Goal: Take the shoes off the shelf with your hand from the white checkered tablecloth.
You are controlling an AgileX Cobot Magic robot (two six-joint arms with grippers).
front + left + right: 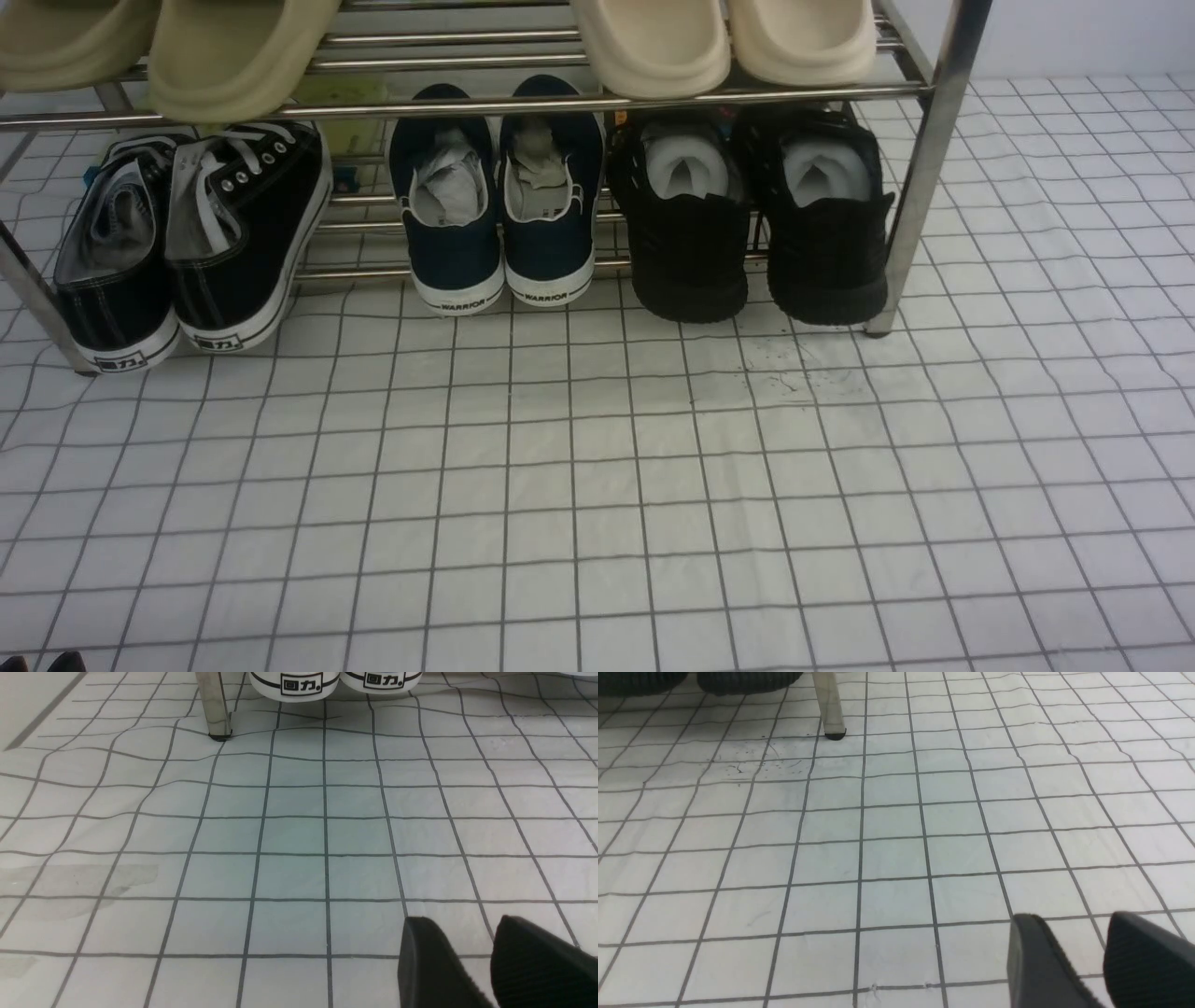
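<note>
The pair of all-black knit lace-up sneakers [822, 252] with white paper stuffing stood at the right end of the lower tier of the shiny silver metal shoe rack [597, 93], just beside its right front post [920, 187]. Their long axes ran front to back, heels toward the robot, at the tier's front edge. The right gripper [1071, 924] hung low over the white checkered tablecloth [597, 485], its jaws apart and holding nothing. The ribbed heels lay ahead of it across bare cloth. The left gripper [462, 926], likewise parted and empty, faced the black canvas sneakers with white soles [334, 681] at the rack's left end. The right arm seemed the nearer.
</note>
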